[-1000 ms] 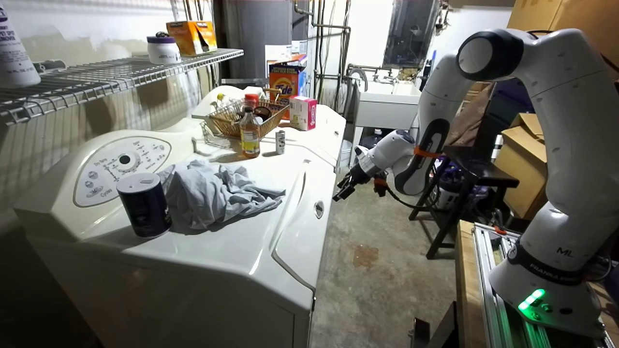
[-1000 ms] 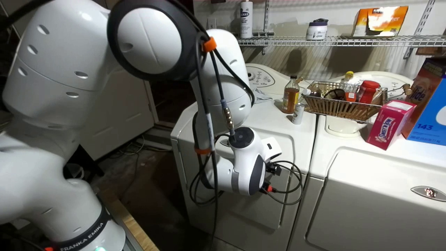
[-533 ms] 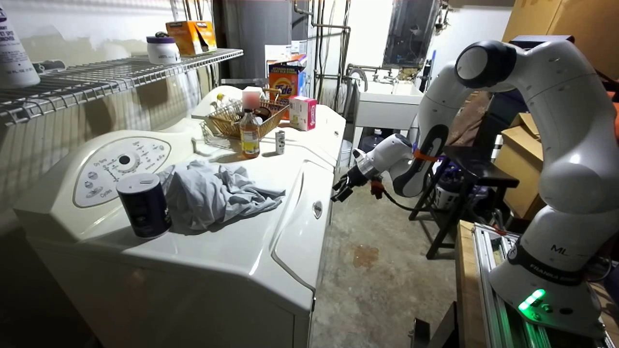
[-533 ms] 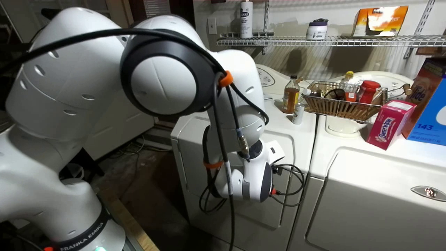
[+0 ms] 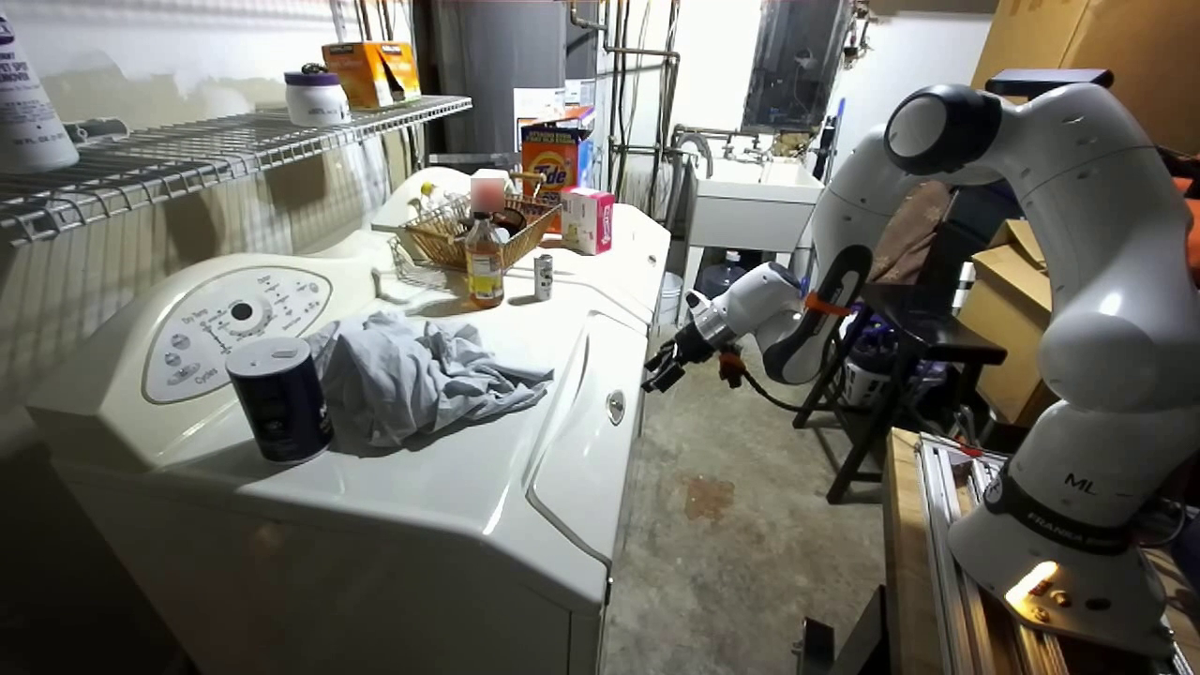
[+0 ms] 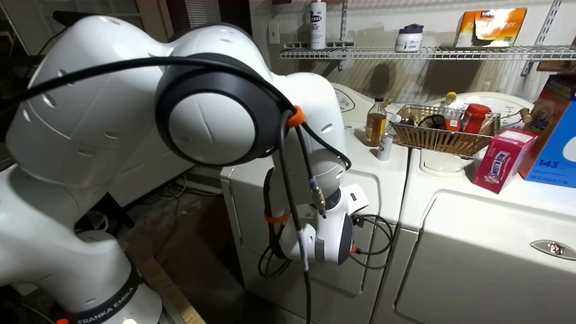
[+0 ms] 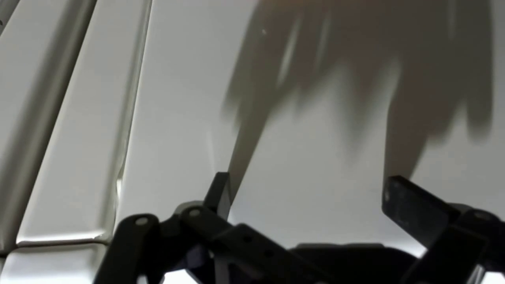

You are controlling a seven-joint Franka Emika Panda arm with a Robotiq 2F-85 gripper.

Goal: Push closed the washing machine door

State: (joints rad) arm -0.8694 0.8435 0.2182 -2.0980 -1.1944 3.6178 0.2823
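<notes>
The white washing machine (image 5: 450, 487) shows in an exterior view with its sloped dial panel. Its door (image 5: 586, 441) lies about flush with the front and has a small oval spot near its top edge. In an exterior view the arm covers much of the door (image 6: 252, 211). My gripper (image 5: 658, 368) is at the door's outer face near its far side. In the wrist view the gripper (image 7: 307, 180) is open with nothing between its fingers, facing the door (image 7: 181, 126). Its fingertips (image 7: 410, 205) meet their shadows on the panel and appear to touch it.
A dark canister (image 5: 281, 403), a grey cloth (image 5: 422, 375), a bottle (image 5: 485, 262) and a small can (image 5: 543, 277) stand on the machine. A second white machine (image 6: 486, 265) stands beside it. A wire shelf (image 5: 206, 145) hangs above. A stool (image 5: 928, 328) stands behind the arm.
Over the last second the arm came lower and my gripper moved slightly toward the machine. The door's oval spot shifted slightly inward. The base light turned from green to orange.
</notes>
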